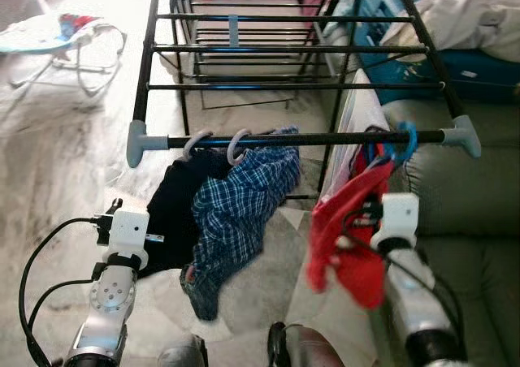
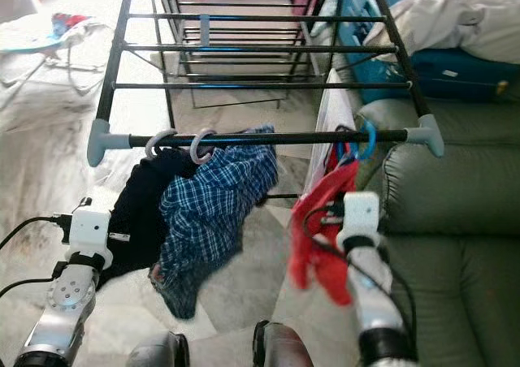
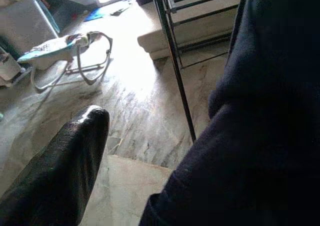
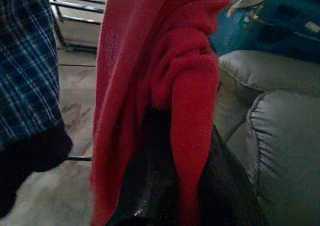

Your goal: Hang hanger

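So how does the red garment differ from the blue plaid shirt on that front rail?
The red garment hangs from a blue hook near the rail's right end, with the right gripper up against it; the blue plaid shirt hangs from a pale hook left of the middle, with no gripper on it. The red one is plain, the shirt checked and wider. Both hang on the front rail.

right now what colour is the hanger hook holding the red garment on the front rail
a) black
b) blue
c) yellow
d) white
b: the hook over the front rail above the red garment is blue, while the two hooks over the dark and plaid clothes are pale.
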Tool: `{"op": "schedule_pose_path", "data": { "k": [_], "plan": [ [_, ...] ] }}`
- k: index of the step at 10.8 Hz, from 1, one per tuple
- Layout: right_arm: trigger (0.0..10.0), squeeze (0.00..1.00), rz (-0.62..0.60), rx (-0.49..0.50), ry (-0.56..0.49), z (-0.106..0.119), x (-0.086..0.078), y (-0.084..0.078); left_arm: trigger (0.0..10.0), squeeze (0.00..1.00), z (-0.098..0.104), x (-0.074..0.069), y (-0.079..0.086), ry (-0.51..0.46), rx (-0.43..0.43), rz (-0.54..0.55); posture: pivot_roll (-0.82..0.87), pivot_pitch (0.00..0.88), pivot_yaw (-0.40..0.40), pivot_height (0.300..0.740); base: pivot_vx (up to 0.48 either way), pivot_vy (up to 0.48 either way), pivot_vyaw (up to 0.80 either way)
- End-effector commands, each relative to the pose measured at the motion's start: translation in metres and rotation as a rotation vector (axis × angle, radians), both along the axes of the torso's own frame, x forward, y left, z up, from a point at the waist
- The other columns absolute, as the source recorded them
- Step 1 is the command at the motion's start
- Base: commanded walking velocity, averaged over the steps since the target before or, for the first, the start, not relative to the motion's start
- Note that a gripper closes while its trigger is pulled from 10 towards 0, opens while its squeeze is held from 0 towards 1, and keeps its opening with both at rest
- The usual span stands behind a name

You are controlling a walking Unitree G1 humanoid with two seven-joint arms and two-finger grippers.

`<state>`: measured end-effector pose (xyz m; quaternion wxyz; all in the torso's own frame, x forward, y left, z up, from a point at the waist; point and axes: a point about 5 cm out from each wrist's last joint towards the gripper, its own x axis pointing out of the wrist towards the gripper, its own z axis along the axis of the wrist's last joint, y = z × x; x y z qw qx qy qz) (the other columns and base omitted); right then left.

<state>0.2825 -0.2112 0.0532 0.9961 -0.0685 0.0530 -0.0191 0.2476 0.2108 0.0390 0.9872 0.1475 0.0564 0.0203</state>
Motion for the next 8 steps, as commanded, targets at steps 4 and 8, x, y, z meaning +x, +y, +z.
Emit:
{"op": "schedule_pose_path", "data": {
  "k": [4,8],
  "plan": [
    [10.0,0.00,-0.022,0.034,0.325,-0.002,0.026,-0.032,10.0,0.00,-0.005,-0.002,-0.004,0.025,-0.006,-0.002,0.01,0.126,-0.057,0.740,0.000,0.000,0.00],
    [10.0,1.00,0.005,0.141,0.470,-0.029,0.003,-0.030,10.0,0.00,-0.010,-0.010,-0.002,0.046,-0.012,0.013,0.01,0.131,-0.062,0.740,0.000,0.000,0.00]
  ]
}}
